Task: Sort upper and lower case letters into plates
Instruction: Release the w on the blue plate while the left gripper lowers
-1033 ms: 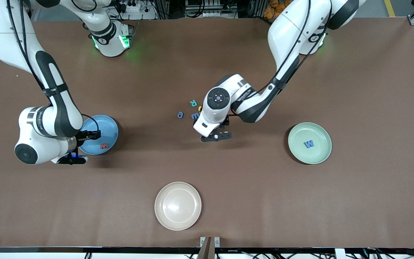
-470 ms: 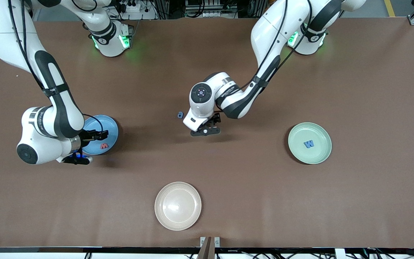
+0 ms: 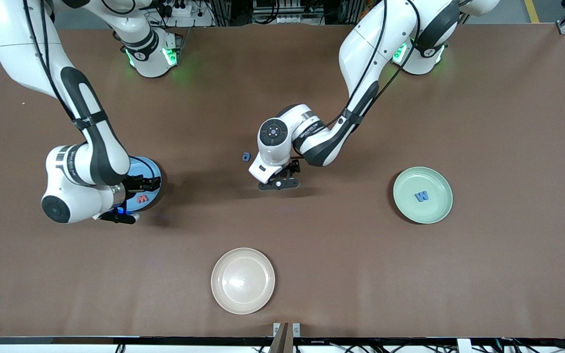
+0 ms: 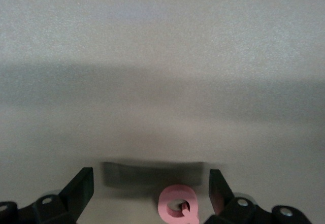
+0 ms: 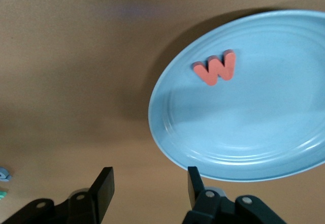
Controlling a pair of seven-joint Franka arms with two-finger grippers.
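Note:
My left gripper [image 4: 150, 189] hangs open low over the middle of the table [image 3: 361, 274]. A pink letter Q [image 4: 178, 208] lies flat between its fingers, close to one of them. In the front view the left gripper [image 3: 280, 175] hides that letter, and a small blue letter [image 3: 246, 157] lies beside the hand. My right gripper [image 5: 150, 186] is open and empty over bare table at the rim of the light blue plate [image 5: 254, 127], which holds a red W [image 5: 216, 67]. The mint green plate [image 3: 434, 211] holds a blue W [image 3: 422, 196].
A beige plate [image 3: 243, 280] sits nearer the front camera than the letters. The right arm's forearm covers part of the light blue plate [image 3: 152, 171]. Two tiny letters, blue [image 5: 3, 173] and teal [image 5: 1, 194], show at the right wrist view's edge.
The left arm has swung toward the right arm's end and now covers the letters that lay beside the small blue one. The right arm has shifted toward the table's middle.

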